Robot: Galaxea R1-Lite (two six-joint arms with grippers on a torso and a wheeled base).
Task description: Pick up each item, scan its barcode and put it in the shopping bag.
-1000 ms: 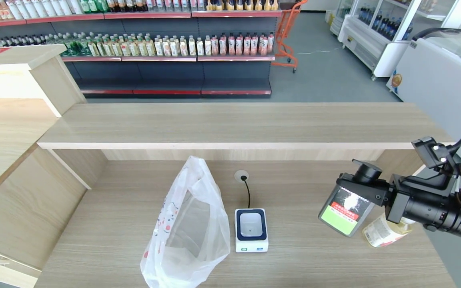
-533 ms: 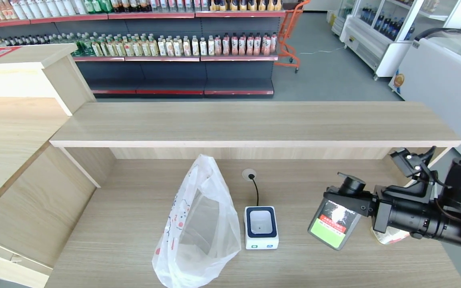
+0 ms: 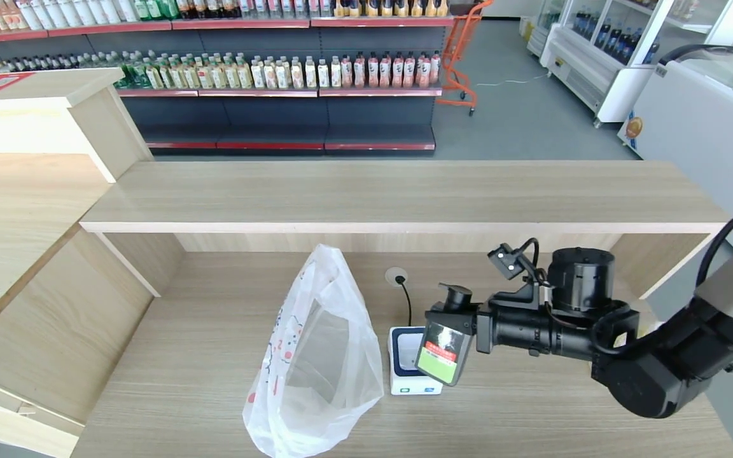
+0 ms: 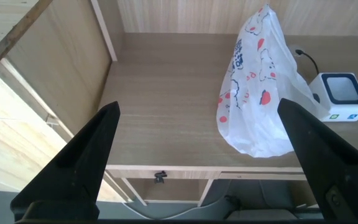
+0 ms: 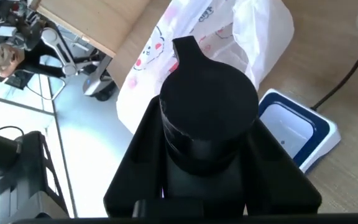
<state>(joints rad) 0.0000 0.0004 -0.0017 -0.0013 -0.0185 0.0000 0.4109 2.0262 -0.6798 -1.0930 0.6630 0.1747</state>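
I am holding the dark bottle [image 3: 441, 353] in my right hand [image 3: 454, 317] close to the scanner [image 3: 404, 385], and going lower could be bumping it sideways.

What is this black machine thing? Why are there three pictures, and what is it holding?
It is a robot with two arms, working at a wooden shop counter. Each arm ends in a gripper, a sort of two-fingered hand. The big picture comes from a camera on the robot's head, looking down. The other two come from cameras on its wrists. On the counter stand a white plastic shopping bag and a small white scanner with a black cable. The right gripper is shut on a dark bottle with a black cap, held up right by the scanner. The left gripper is open and holds nothing.
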